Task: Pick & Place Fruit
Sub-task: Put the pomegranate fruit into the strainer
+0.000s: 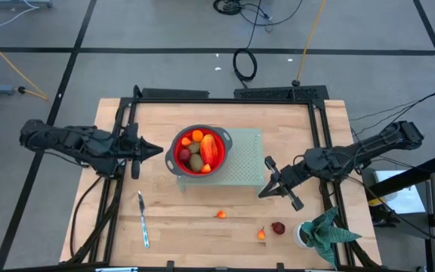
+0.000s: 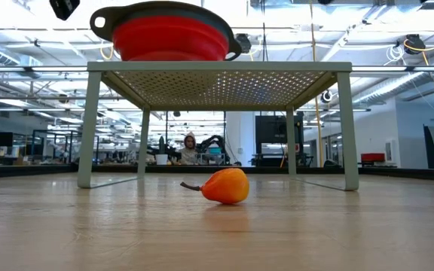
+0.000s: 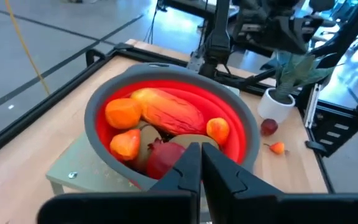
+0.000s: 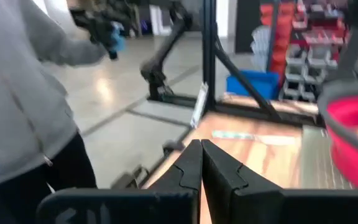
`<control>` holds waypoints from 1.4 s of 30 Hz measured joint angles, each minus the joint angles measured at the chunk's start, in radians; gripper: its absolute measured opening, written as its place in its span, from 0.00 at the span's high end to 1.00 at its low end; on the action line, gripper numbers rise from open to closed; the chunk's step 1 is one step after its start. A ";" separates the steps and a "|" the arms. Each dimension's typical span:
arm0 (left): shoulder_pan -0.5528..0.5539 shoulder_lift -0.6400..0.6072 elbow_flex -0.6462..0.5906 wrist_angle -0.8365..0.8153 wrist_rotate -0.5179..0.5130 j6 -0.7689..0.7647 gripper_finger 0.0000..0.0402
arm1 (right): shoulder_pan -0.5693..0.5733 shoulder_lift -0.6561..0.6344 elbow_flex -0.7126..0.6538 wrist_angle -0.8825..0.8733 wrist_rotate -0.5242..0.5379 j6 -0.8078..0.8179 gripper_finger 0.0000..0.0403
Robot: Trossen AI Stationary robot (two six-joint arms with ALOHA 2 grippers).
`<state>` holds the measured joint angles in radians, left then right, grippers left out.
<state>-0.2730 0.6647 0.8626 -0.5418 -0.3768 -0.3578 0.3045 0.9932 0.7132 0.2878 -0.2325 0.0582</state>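
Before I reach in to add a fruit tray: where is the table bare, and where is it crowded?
Bare: the wood between the knife and the loose orange piece, and the table's front-left corner. Crowded: the front-right corner, with a second orange piece, a dark red fruit and the plant; the bowl takes up the left part of the rack.

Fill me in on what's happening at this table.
A two-armed robot is sorting toy fruit. Most pieces already lie in the red bowl on a small perforated stand. The left pincer hangs shut and empty beside the bowl; the right pincer is shut too. Three small fruits remain on the table.
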 joint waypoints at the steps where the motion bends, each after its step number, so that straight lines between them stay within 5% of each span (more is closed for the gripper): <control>1: -0.006 -0.010 -0.021 0.018 -0.007 0.004 0.98 | 0.011 0.000 0.000 -0.022 0.010 0.000 1.00; 19: -0.024 -0.225 -0.258 0.141 -0.027 0.041 0.97 | 0.130 0.001 0.011 -0.351 0.022 0.200 1.00; 29: -0.024 -0.299 -0.301 0.153 -0.027 0.023 0.98 | 0.053 0.039 0.104 -0.725 -0.029 0.126 1.00; 42: -0.024 -0.301 -0.301 0.152 -0.027 -0.010 0.99 | -0.001 0.148 0.104 -0.891 -0.087 0.394 1.00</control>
<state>-0.2970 0.3641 0.5617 -0.3901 -0.4034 -0.3679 0.3030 1.1410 0.8169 -0.6036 -0.3195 0.4523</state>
